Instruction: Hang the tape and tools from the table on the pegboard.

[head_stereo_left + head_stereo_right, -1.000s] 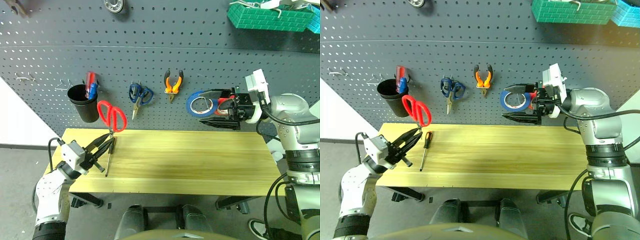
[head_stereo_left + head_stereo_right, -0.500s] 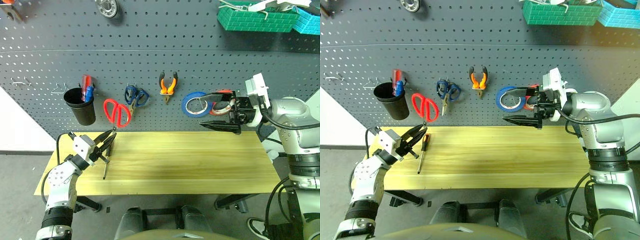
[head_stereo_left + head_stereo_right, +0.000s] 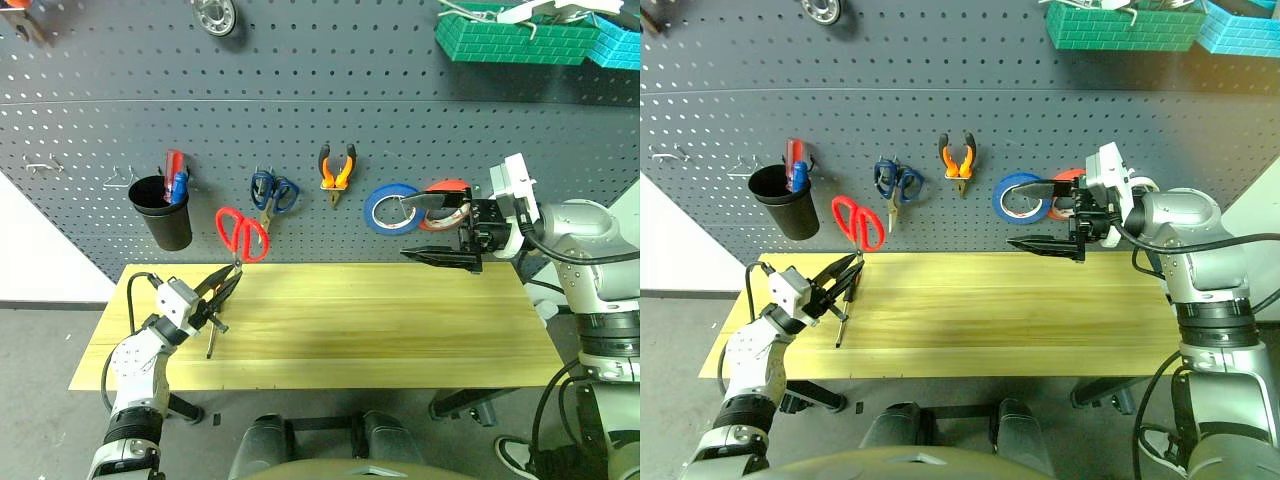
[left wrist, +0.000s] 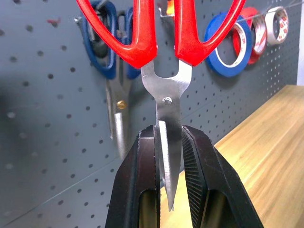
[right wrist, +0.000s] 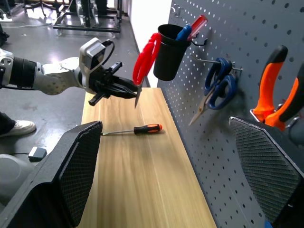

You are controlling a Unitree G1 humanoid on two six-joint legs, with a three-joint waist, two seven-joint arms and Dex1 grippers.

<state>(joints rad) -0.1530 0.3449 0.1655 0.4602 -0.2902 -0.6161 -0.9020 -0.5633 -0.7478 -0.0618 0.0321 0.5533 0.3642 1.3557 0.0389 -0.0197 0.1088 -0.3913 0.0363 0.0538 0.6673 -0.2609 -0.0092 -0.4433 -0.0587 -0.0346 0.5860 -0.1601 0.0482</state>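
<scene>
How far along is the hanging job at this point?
Done: the blue tape and the pliers hang on the pegboard. In hand: the left gripper grips the red-handled scissors by the blades, handles up near the board, not yet hooked. Left: the screwdriver lies on the table. The right gripper is open.

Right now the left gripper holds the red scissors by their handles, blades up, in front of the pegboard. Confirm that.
Not quite. The left gripper clamps the red scissors by the blades, handles up, in front of the pegboard; the left wrist view shows it.
</scene>
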